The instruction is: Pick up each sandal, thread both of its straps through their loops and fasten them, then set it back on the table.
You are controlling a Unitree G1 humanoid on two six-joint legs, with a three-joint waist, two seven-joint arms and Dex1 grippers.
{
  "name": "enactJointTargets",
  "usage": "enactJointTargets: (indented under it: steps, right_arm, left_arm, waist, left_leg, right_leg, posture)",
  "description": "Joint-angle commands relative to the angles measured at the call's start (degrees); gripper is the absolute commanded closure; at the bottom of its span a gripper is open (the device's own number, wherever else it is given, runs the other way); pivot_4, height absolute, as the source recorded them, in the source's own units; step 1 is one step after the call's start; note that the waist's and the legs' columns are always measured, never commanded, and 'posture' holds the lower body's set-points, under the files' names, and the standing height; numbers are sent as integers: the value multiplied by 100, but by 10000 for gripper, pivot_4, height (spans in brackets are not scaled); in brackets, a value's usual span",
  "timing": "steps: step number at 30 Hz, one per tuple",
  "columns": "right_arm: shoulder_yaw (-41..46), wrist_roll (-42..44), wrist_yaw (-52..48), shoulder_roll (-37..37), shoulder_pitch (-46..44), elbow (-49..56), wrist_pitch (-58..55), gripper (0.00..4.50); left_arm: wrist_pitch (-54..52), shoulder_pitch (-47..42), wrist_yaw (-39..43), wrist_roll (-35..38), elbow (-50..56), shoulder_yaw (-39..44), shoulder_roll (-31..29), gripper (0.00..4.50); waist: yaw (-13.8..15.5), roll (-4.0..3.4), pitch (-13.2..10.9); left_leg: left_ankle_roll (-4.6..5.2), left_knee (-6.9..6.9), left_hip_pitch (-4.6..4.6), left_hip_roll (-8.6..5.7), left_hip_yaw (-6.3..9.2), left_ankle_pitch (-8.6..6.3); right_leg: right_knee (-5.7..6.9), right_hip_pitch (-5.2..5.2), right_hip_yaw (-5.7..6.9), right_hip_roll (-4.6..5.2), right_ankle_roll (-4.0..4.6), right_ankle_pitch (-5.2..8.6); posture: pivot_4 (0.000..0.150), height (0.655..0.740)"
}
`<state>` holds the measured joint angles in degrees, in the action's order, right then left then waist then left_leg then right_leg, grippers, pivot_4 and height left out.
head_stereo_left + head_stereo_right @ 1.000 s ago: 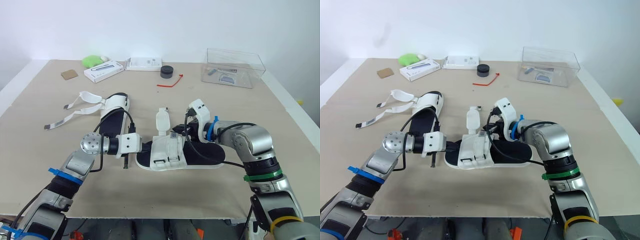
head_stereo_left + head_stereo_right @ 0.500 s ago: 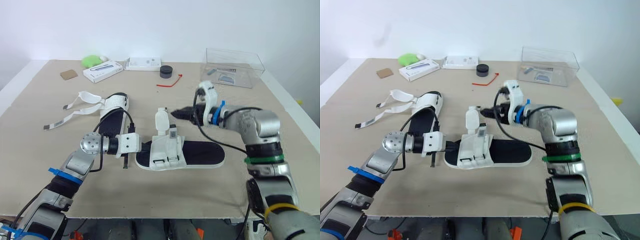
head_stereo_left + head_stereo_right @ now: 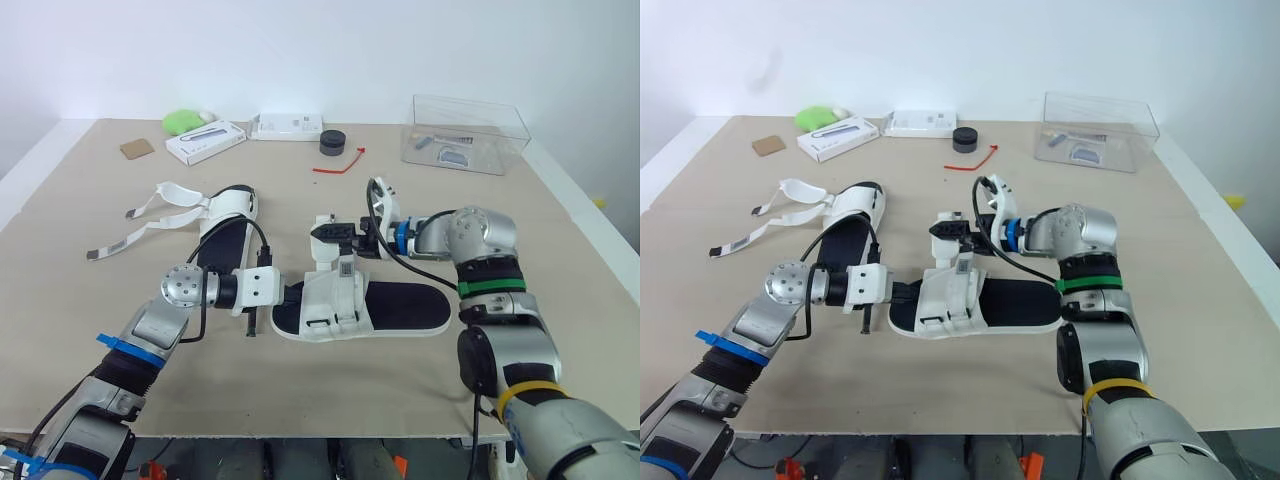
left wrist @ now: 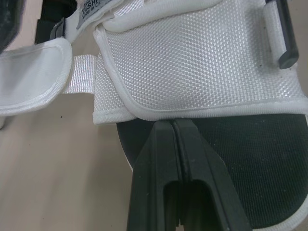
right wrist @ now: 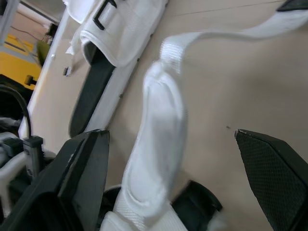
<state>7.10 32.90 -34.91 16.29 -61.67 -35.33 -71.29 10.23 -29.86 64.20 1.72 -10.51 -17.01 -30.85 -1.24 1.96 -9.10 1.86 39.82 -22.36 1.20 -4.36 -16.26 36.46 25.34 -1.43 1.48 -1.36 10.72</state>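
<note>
Left hand (image 3: 283, 294) is sitting closed at the toe end of the near sandal (image 3: 400, 305). Its tips are resting on the black footbed just under the white upper. I can't tell if it's actually pinching the sole.

Change: a second ago my right hand (image 3: 330, 236) was down at this sandal's upper, then it was lifting clear. Now it's coming back in toward the loose strap (image 5: 161, 120). Its fingers are spread wide and the strap is standing between them, not gripped yet.

My read: I'm re-approaching for a fresh grip. This strap isn't threaded, so the near sandal isn't finished.

Count, left to right on the desk (image 3: 90, 300):
- 1 brown card (image 3: 139, 149)
- 1 green object (image 3: 183, 122)
- 2 white boxes (image 3: 207, 142) (image 3: 288, 127)
- 1 black round puck (image 3: 333, 144)
- 1 red tie (image 3: 340, 163)
- 1 clear plastic box (image 3: 468, 135)
- 2 sandals

The far sandal (image 3: 232, 215) is lying left of the near one. Both its straps (image 3: 165, 190) (image 3: 125, 238) are splayed out loose, so it looks untouched. Both sandals are lying on the desk, neither lifted.
</note>
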Motion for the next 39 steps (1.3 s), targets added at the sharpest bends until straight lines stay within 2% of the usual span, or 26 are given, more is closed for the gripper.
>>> enactJointTargets:
  steps: [1, 12, 25, 28, 35, 36, 38, 39]
  right_arm:
    - [143, 27, -210, -184, -594, -552, 256, 384]
    - [272, -255, -547, -530, -1392, -2059, 1162, 384]
    - [640, -444, -539, -407, -1847, -2709, 1787, 384]
    - [674, -495, -508, -395, -1811, -2736, 1894, 8597]
    - [293, -761, -1097, -353, -1617, -2293, 2044, 42784]
    - [226, -796, -1203, -347, -1554, -2138, 2084, 44573]
    - [-15, -879, -1524, -306, -1323, -1612, 2267, 44573]
    - [-350, -1046, -1828, -242, -1035, -1031, 2621, 44573]
  left_arm:
    - [-59, 69, -8, -188, -72, -118, -48, 45000]
    - [-151, 204, -71, -191, 120, -106, -96, 45000]
    - [-194, 229, -142, -202, 165, -143, -83, 45000]
    - [-179, 227, -134, -197, 150, -148, -77, 45000]
    - [-150, 180, -117, -191, 81, -143, -71, 45000]
    - [-150, 174, -116, -189, 75, -141, -69, 45000]
    - [-149, 169, -112, -185, 69, -138, -69, 45000]
    - [-151, 169, -110, -180, 69, -134, -71, 45000]
  waist:
    - [-4, -1, 0]
    - [0, -3, -1]
    - [-2, -4, -1]
    - [-2, -4, -1]
    - [-2, -4, -1]
    - [-2, -4, -2]
    - [-1, -4, -2]
    - [3, -4, -1]
  left_leg:
    - [0, 0, 0, 1, -2, 0]
    - [-1, -20, -8, -1, -3, -1]
    - [-1, -31, -9, -1, -2, -1]
    - [-1, -32, -9, -2, -2, -1]
    - [-1, -32, -9, -2, -1, -1]
    - [-1, -31, -9, -2, -1, -1]
    - [-1, -32, -9, -3, -1, -1]
    - [-1, -31, -9, -3, 0, -1]
  right_leg:
    - [-1, 1, -1, 0, 0, 0]
    - [-26, 2, 11, 12, -3, -5]
    - [-30, 4, 27, 29, 3, -7]
    - [-30, 5, 27, 36, 3, -7]
    - [-30, 4, 29, 35, 4, -7]
    - [-30, 4, 29, 34, 4, -8]
    - [-30, 4, 30, 32, 4, -8]
    - [-30, 4, 30, 32, 3, -8]
  posture:
    - [1500, 7400]
    - [1500, 7400]
    - [1500, 7400]
    - [1500, 7400]
    - [1500, 7400]
    - [1500, 7400]
    - [1500, 7400]
    - [1500, 7400]
